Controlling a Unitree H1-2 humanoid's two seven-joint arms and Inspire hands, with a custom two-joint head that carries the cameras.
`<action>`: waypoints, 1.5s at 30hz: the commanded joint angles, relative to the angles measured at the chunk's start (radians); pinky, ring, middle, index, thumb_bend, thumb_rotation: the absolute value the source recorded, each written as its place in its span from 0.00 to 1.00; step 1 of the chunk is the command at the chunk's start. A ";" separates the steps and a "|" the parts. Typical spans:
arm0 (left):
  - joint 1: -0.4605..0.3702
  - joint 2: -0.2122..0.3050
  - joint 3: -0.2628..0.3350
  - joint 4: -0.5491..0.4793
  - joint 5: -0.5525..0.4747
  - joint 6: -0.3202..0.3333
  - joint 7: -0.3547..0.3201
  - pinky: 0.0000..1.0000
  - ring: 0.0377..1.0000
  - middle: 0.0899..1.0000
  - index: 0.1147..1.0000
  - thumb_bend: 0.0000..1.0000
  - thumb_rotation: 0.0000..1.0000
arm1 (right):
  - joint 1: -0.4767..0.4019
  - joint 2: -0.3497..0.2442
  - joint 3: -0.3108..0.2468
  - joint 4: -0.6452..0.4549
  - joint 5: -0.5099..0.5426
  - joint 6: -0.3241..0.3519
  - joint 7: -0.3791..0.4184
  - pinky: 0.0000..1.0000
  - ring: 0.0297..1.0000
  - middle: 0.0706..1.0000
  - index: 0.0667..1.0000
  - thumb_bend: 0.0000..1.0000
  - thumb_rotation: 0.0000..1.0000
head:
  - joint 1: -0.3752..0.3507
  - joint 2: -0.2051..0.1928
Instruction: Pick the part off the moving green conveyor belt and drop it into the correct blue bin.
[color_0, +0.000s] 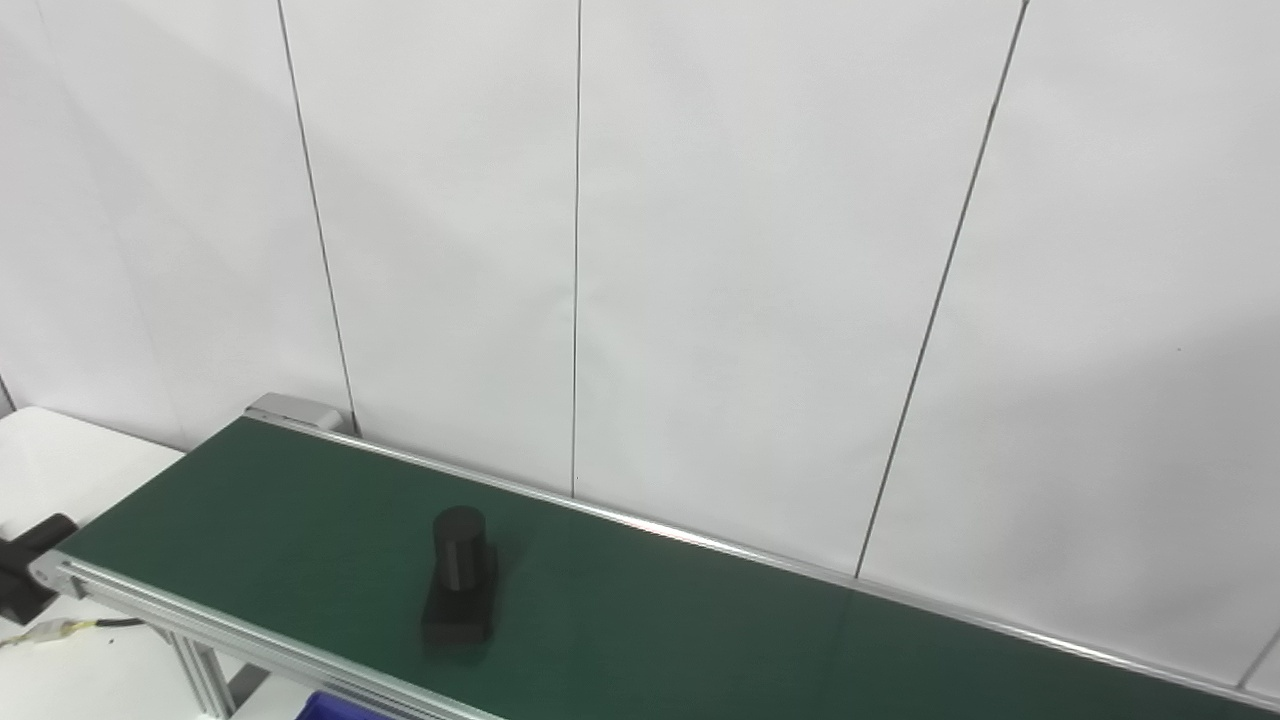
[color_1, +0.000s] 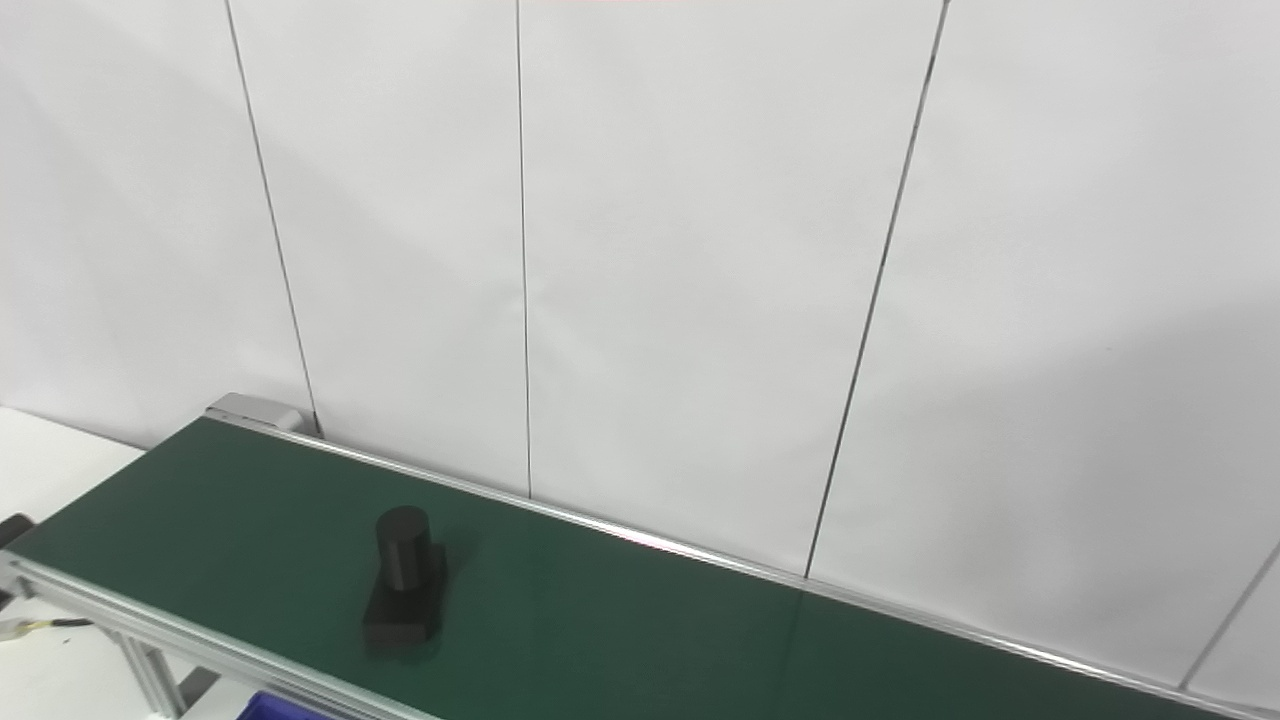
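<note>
Neither hand shows in either view, so whether they are holding anything cannot be told. The part (color_0: 459, 575), black, with an upright cylinder on a flat block base, stands on the green belt (color_0: 700, 620), toward the belt's left end and nearer its front edge than its back edge. A sliver of a blue bin (color_0: 335, 707) peeks out below the belt's front rail.

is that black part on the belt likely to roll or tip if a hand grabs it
The black part probably won't roll: a flat base lies on the green belt. Its upright cylinder could make it tip if pushed high. It looks rigid.
</note>
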 joint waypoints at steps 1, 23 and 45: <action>-0.015 0.001 0.004 -0.009 -0.005 -0.035 0.007 0.67 0.76 0.81 0.82 0.98 0.39 | -0.032 0.003 -0.010 -0.035 0.020 -0.036 0.016 0.67 0.75 0.76 0.78 1.00 0.13 | -0.014 0.005; -0.011 0.045 -0.056 -0.080 -0.095 -0.041 0.084 0.71 0.76 0.78 0.79 1.00 0.40 | -0.218 0.043 -0.047 -0.092 0.018 0.224 0.053 0.74 0.77 0.78 0.81 1.00 0.33 | -0.127 0.042; -0.037 0.053 -0.076 -0.045 -0.131 -0.041 0.116 0.68 0.76 0.78 0.78 1.00 0.43 | -0.315 0.064 -0.037 -0.045 -0.116 0.285 0.068 0.76 0.80 0.80 0.84 0.90 0.35 | -0.222 0.036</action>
